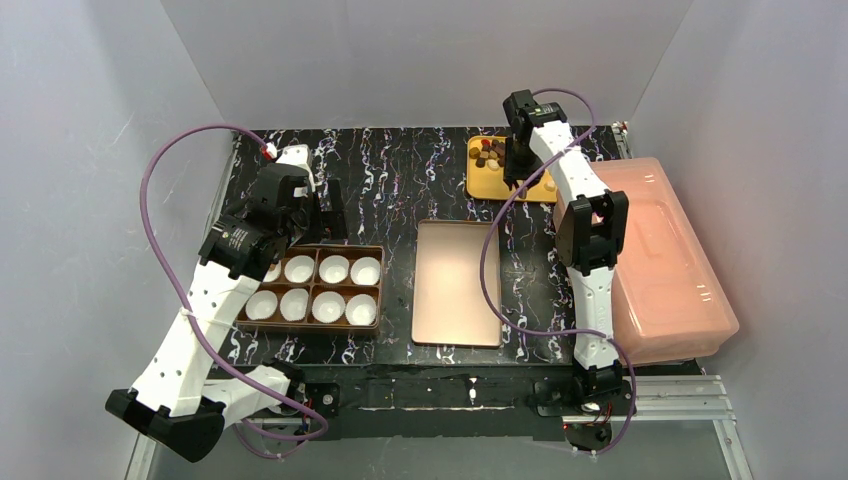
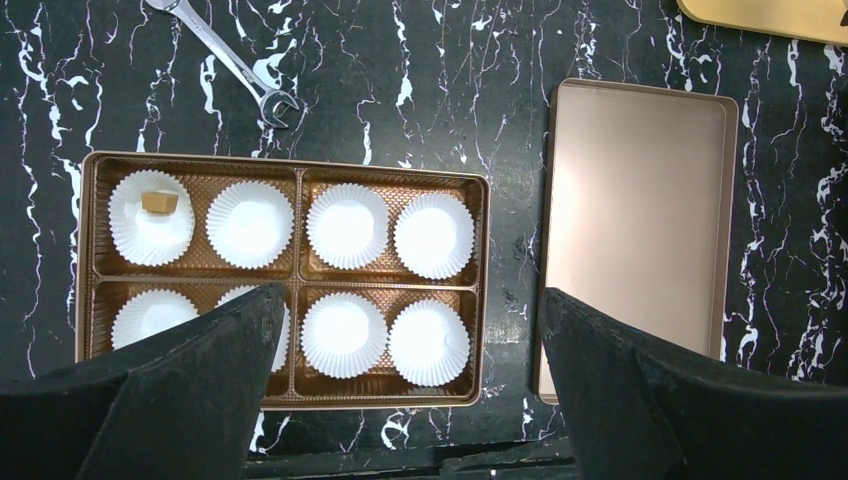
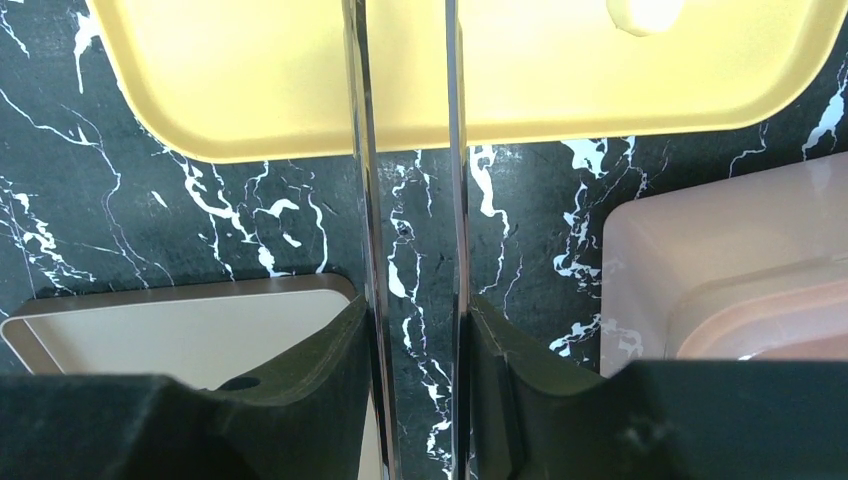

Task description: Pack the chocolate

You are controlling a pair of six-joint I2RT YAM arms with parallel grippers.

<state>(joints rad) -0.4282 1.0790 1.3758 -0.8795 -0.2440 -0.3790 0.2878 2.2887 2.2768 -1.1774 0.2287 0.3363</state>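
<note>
The right arm is stretched to the far side of the worktop [image 1: 400, 180]. Its right fingers [image 3: 360, 150], two long thin metal blades, are poised over the yellow tray [image 1: 490, 186], right by the chocolate [image 1: 490, 152] heaped at the tray's far end. The blades stand a narrow gap apart, but their tips run off the top of the wrist view, so I cannot tell whether they have pinched a piece. One cream-white piece [image 3: 645, 12] lies loose on the tray, off to the side of the blades.

Across the way, the left fingers [image 2: 170, 400] hang spread wide above the brown box [image 2: 290, 160], gripping nothing. There are eight white paper cups [image 2: 348, 225] in there, and one tan piece [image 2: 159, 202] already sits in a corner cup. The copper lid [image 2: 640, 230] lies flat beside the box.

These chunks look light, small and smooth, so they are likely to squirt out from between metal blades and to dent or smear under a hard squeeze. Best bet, I'd say: take a single chunk across its flat sides, low and square, with a gentle pinch.
</note>
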